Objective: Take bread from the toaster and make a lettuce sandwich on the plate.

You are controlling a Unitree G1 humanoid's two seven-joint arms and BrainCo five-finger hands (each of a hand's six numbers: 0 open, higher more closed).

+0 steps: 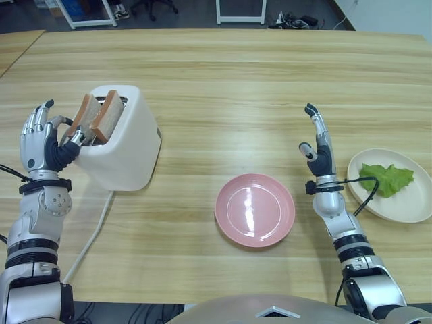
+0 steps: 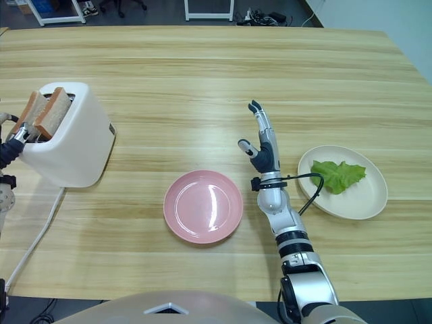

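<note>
Two brown bread slices [image 1: 108, 116] stand in the white toaster [image 1: 128, 145], left on the pale wooden tabletop [image 1: 236, 74].
The left hand [image 1: 42, 143] has its fingers still open around the left slice [image 1: 84, 115], tips partly hidden; the right hand [image 1: 318, 145] is raised, fingers straight and apart, between the round pink plate [image 1: 255, 209] and the cream plate [image 1: 405, 206] bearing a green lettuce leaf [image 1: 386, 178]; dark floor [image 1: 189, 10] lies beyond the far edge.

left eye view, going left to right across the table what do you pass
left hand → toaster with bread standing in its slots → pink plate → right hand → cream plate with the lettuce on it
</note>
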